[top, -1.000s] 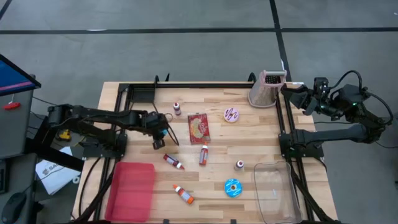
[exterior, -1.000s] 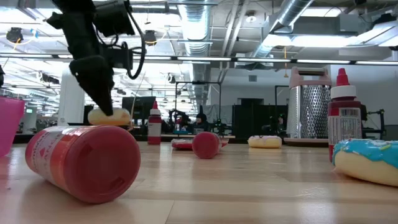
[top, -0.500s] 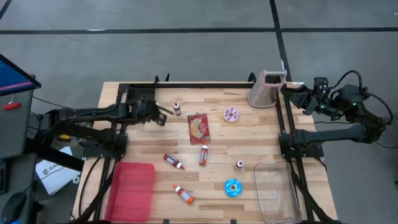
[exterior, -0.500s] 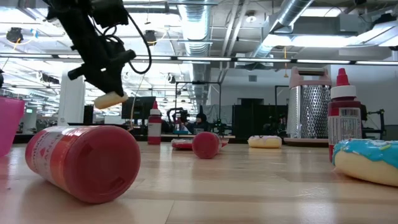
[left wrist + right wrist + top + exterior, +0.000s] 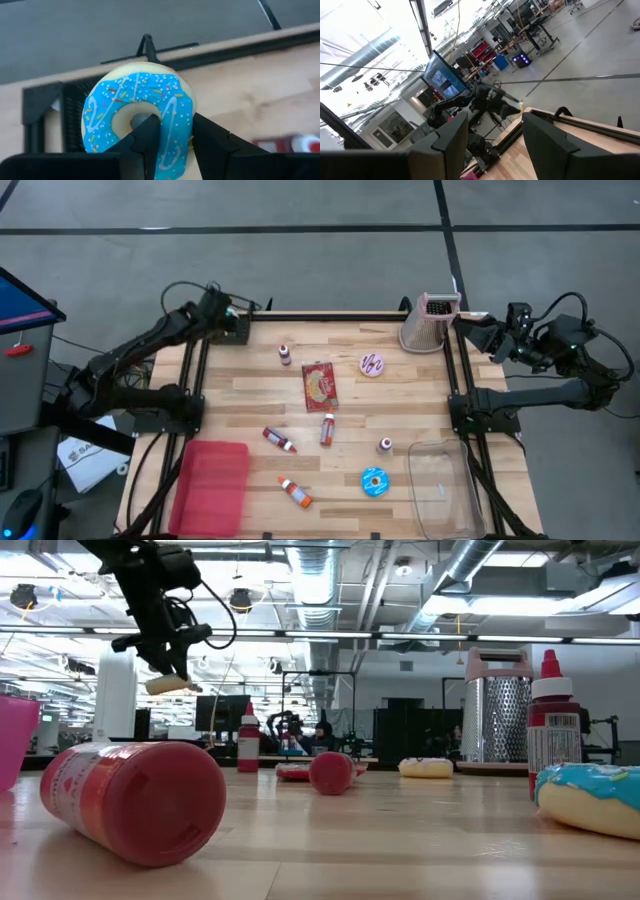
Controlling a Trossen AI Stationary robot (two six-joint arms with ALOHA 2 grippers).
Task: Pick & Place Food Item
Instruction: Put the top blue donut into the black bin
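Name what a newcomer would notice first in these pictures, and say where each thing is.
The left gripper stands out: raised over the table's far left corner, it grips a blue-iced sprinkled donut through its hole. In the low view a red bottle lies on its side in the near foreground. Another blue donut lies near the clear container.

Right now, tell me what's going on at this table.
The left hand is shut on a blue doughnut, pinching its ring, and carries it in the air above the table's far left corner. The right hand waits open, raised off the table's right side beside the grater. A second blue doughnut, a pink one, several bottles, a red tray and a clear bin lie on the table.
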